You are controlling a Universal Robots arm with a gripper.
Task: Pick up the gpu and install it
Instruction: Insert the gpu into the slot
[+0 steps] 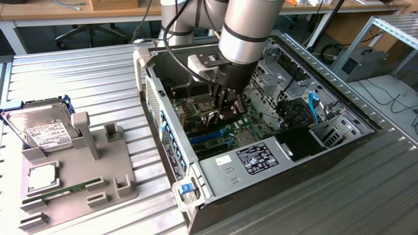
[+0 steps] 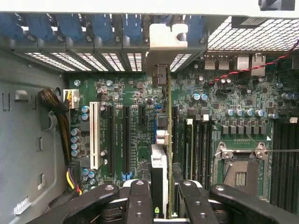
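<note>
Black pincer, partly closed, grips the gpu by its top edge. The card stands on edge inside the open computer case, above the green motherboard slots, its bracket by the rear wall.

The tabletop is ribbed bare metal, matt silver. On the exterior view's left, the holder looks like matt grey plastic. The hard drive has a shiny metal face with a paper label. The computer case is dull grey sheet metal, perforated in parts. The gpu shows a green circuit board and a pale metal bracket. The hand is matt black, and the arm is smooth satin grey.
</note>
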